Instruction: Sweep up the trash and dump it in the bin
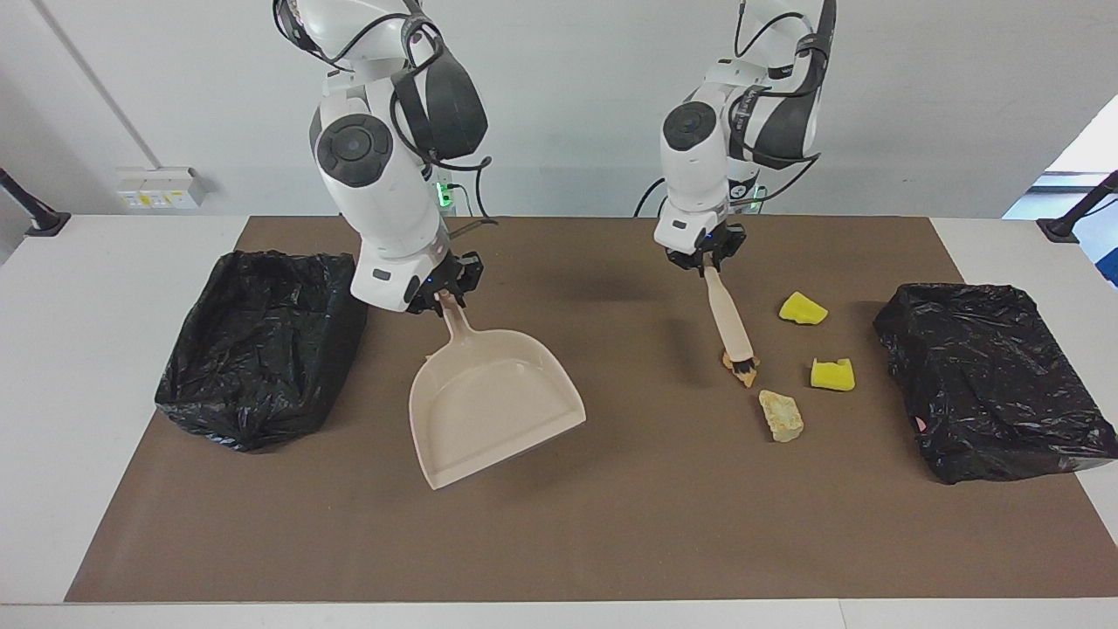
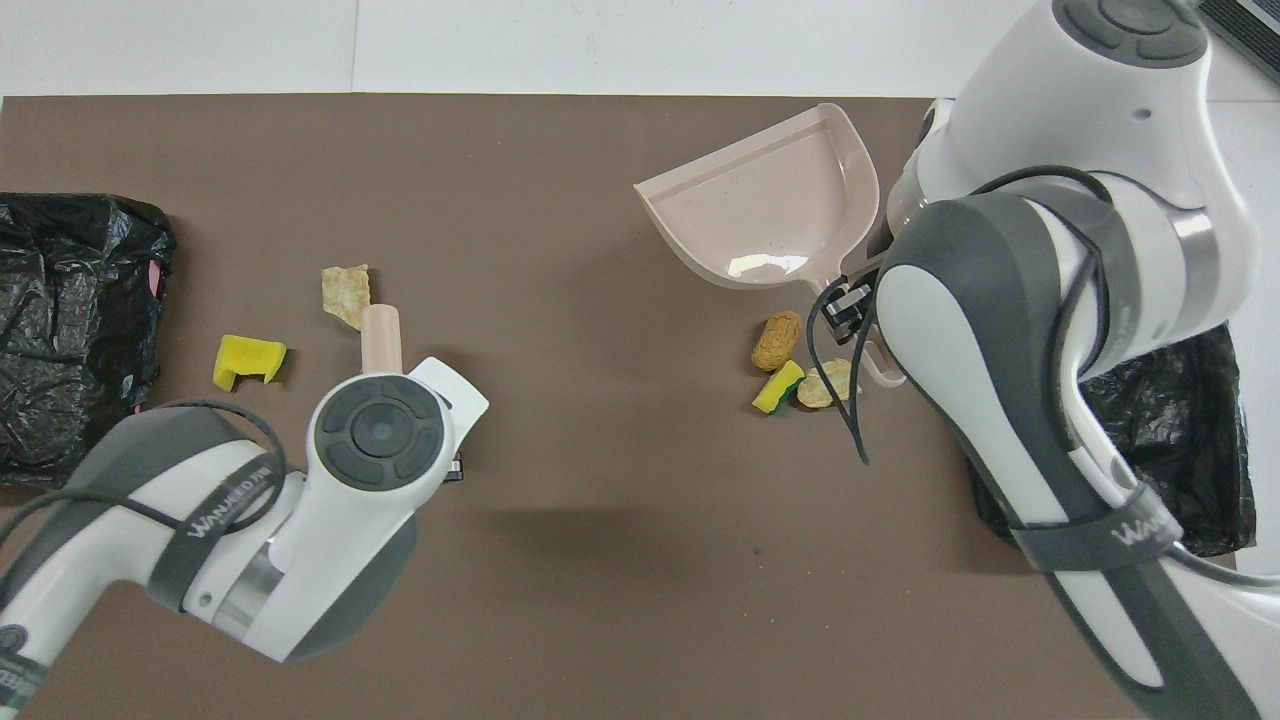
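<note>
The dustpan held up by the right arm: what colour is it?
Pale beige dustpan, plain, no pattern; clearest in the facing view.

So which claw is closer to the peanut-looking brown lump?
The right claw. It holds the dustpan handle almost right above the brown lump. The left claw is over the other trash group toward the left arm's end, holding the brush.

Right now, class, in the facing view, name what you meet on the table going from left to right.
Black bin at the right arm's end → dustpan → brush → tan lump → notched yellow sponge → black bin at the left arm's end.
</note>
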Motion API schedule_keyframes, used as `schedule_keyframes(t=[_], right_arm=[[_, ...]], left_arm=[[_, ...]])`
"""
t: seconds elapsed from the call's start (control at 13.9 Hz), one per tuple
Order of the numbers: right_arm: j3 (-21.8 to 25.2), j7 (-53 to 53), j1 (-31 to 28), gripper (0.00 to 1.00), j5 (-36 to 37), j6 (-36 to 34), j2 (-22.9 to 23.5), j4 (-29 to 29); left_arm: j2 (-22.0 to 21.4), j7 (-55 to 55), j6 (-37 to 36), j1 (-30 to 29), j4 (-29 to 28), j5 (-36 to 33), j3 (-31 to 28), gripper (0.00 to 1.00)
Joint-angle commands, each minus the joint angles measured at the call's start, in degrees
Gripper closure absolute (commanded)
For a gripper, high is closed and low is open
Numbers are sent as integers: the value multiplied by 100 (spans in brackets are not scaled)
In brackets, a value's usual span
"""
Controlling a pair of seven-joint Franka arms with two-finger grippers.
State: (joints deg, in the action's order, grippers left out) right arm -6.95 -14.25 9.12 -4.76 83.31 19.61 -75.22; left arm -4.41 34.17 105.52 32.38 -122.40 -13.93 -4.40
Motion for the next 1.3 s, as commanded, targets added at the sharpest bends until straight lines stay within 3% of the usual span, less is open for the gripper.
schedule_keyframes(t=[0.0,0.14,0.36,0.72,1.08,1.22], right_arm=[[-43,-1487,-147,100,89,-158,-194,-290],[-52,-2395,-51,100,500,-35,-396,-711],[-52,-2583,274,100,669,219,-406,-1011],[-52,-2574,670,100,748,940,-388,-1547],[-60,-2286,934,100,766,1275,-370,-1899],[-60,-2066,1056,100,766,1284,-353,-1926]], left_arm=[[194,-1224,292,-827,85,-14,80,100],[256,-1422,415,-1521,94,22,88,100],[336,-1386,872,-2550,41,511,80,100],[248,-1834,1137,-3245,-318,619,88,100],[414,-2142,1611,-2598,-671,857,115,100],[423,-2824,1629,-2360,-654,874,115,100]])
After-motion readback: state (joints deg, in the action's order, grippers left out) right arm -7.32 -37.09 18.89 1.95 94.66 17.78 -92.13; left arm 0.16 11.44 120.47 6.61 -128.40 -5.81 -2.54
